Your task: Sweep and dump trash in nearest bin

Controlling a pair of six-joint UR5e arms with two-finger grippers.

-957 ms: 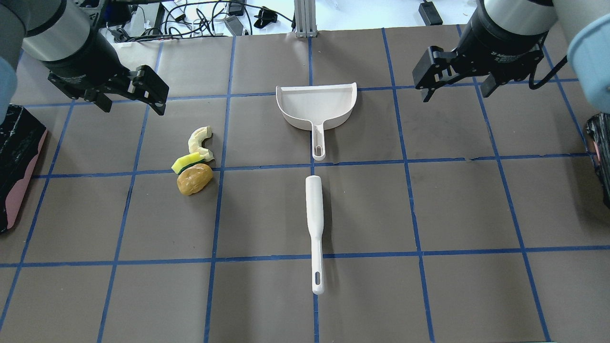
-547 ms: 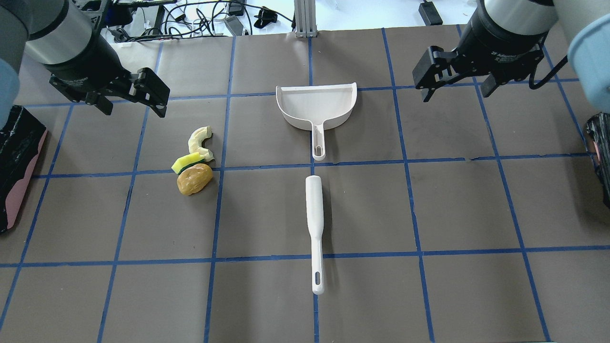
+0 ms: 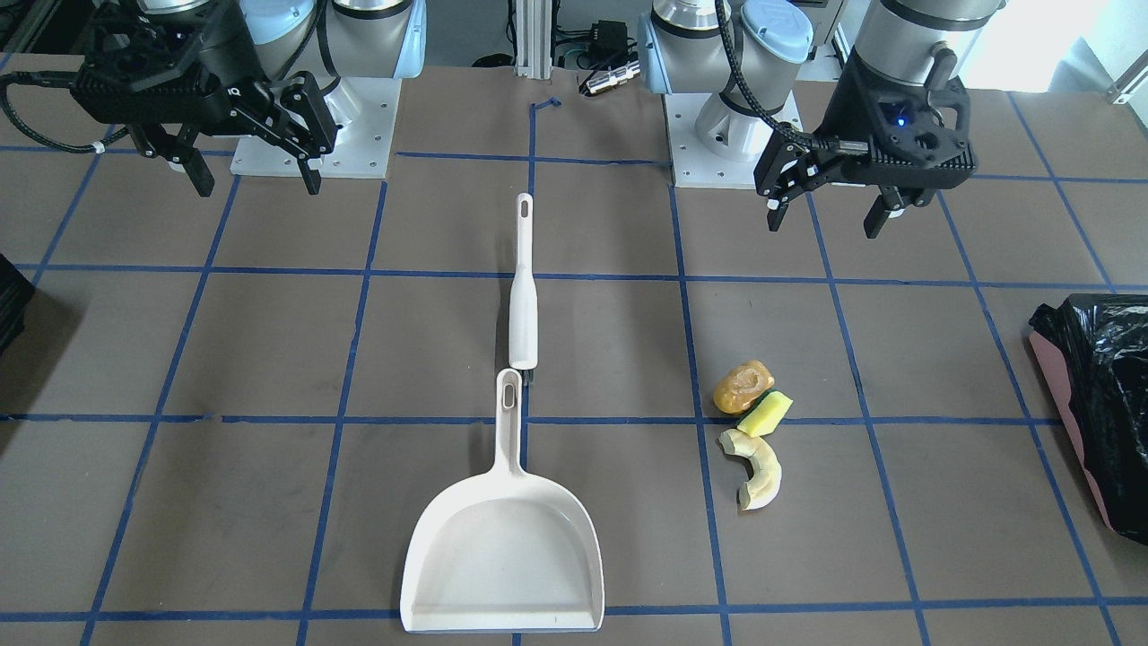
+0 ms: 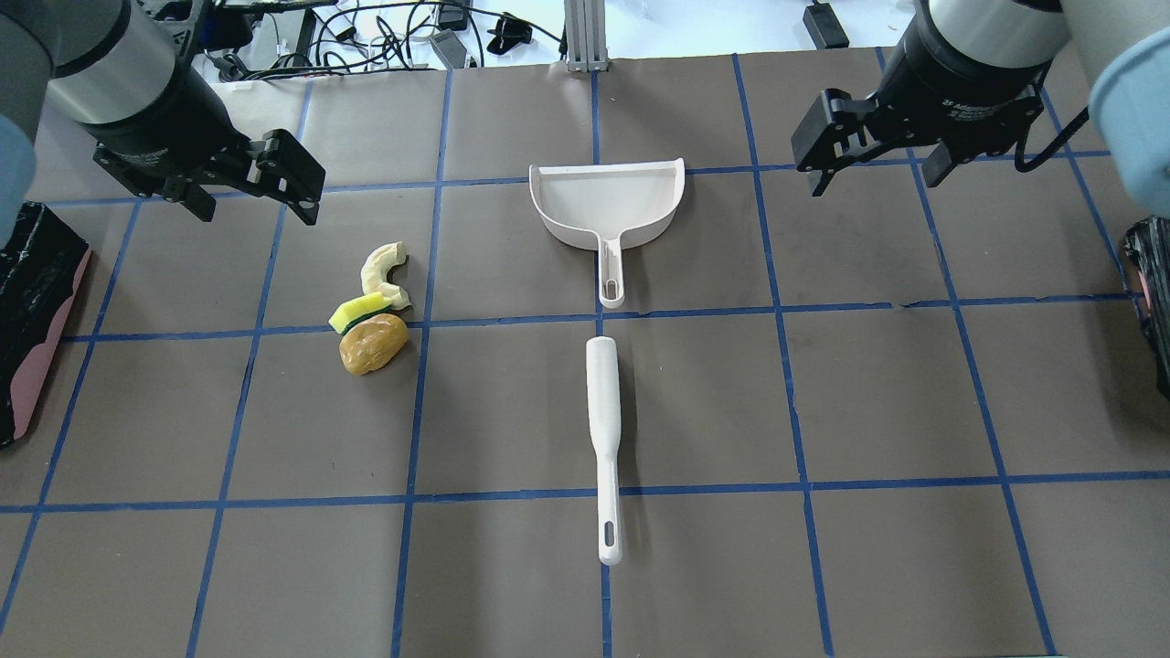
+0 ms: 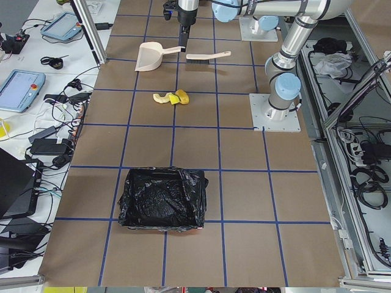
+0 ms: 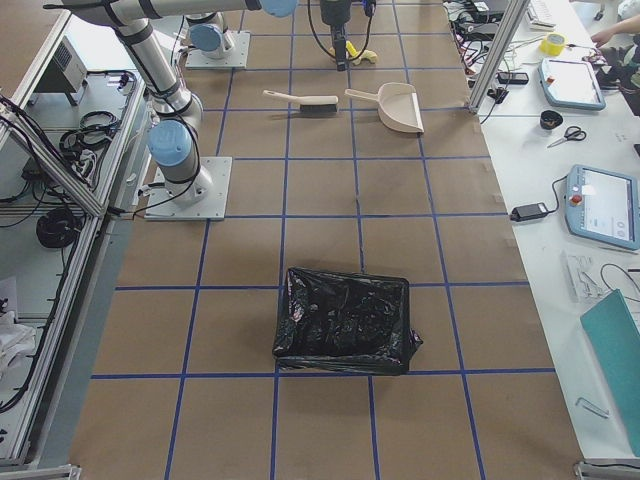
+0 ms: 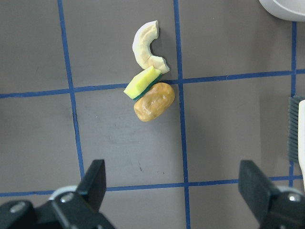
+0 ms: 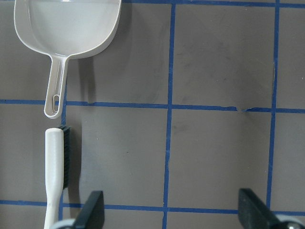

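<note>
Left gripper (image 4: 256, 203) is hovering above the table (image 4: 823, 411) with its jaws spread wide, gripping nothing. Right gripper (image 4: 873, 178) is doing the same on the far side, equally wide and empty. Just beside the left gripper, away from the robot, the trash is lying in a tight cluster: squash slice (image 4: 382, 270) farthest out, sponge (image 4: 358, 311) touching it, lump (image 4: 372, 344) pressed against the sponge. None of it is sitting in the dustpan (image 4: 603, 196), which is resting flat at mid-table, handle pointing toward the robot. The brush (image 4: 603, 402) is lying in line with that handle, tip close to it, whether touching cannot be told. The bin (image 4: 37, 311) is standing at the table's left end, well apart from the trash but on its side. Judging the step: nothing is being swept yet; both arms are poised for tool pickup. The next move is likely calling for one gripper to descend on the brush handle and the other on the dustpan handle, closing square across each narrow shaft. The dustpan mouth is facing away from the trash, so it will be needing a turn.
</note>
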